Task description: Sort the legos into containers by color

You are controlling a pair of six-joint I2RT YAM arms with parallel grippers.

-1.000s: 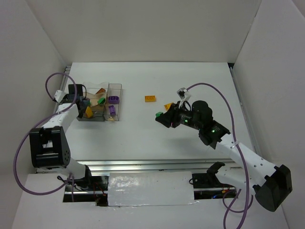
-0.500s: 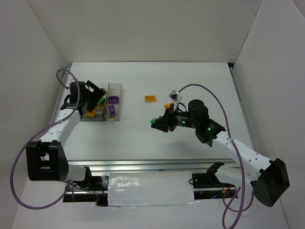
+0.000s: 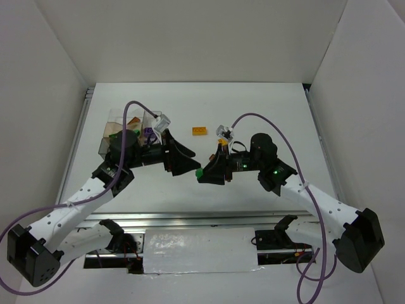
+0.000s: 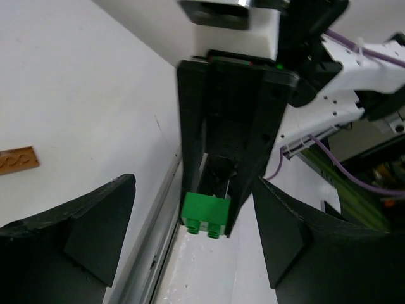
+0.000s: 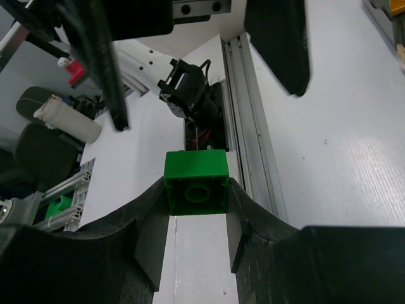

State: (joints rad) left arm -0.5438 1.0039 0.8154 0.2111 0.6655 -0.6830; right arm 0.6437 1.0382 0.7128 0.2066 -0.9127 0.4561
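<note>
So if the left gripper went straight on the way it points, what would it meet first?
Probably the green lego, clamped in the right gripper, which faces the open left gripper head-on. The depth between them is unclear.

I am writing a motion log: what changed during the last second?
The left gripper left the containers and swung right to mid-table, now open. The right gripper, shut on the green lego, moved left to face it. The loose orange lego and the containers stayed put.
</note>
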